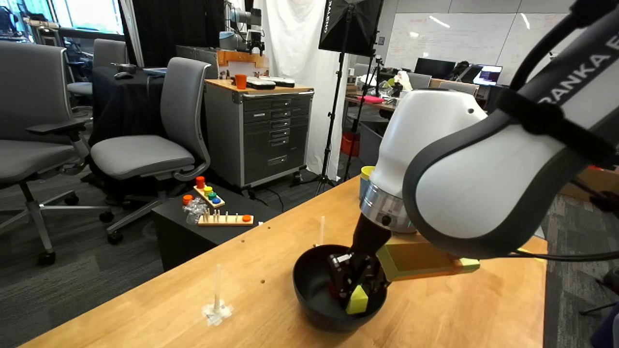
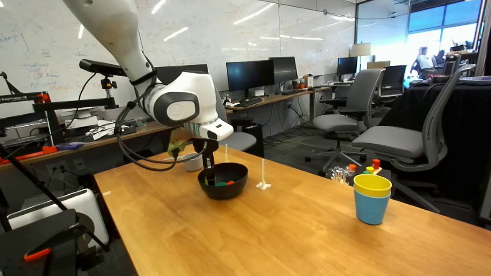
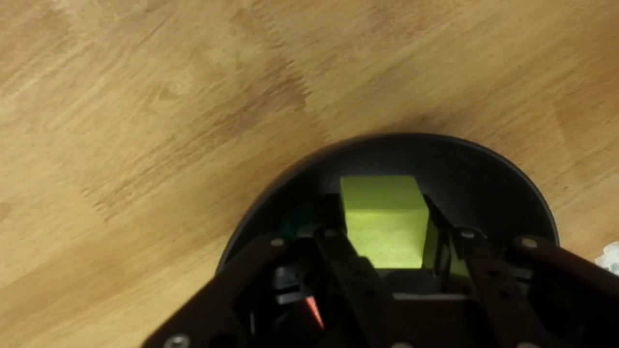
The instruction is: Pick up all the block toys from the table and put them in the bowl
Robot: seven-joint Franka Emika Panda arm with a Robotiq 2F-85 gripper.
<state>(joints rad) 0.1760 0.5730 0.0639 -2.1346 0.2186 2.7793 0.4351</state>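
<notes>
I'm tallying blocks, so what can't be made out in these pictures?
Green block: lower part, hidden by the front wall of the bowl in an exterior view.
Red block: all but a sliver, behind the gripper in the wrist view.
White patch: cut off by the wrist view's right edge.
Writing on the whiteboard: too faint and small in an exterior view.

In an exterior view, the robot arm (image 1: 483,188), near on the right, bears the letters "RANKA E", cut off at both ends; the far black softbox (image 1: 351,26) seems to read "RALENO". In an exterior view, a black bar (image 2: 23,98) at left says "Duplicator". Handwriting on the far whiteboard (image 2: 215,46) is illegible.
</notes>
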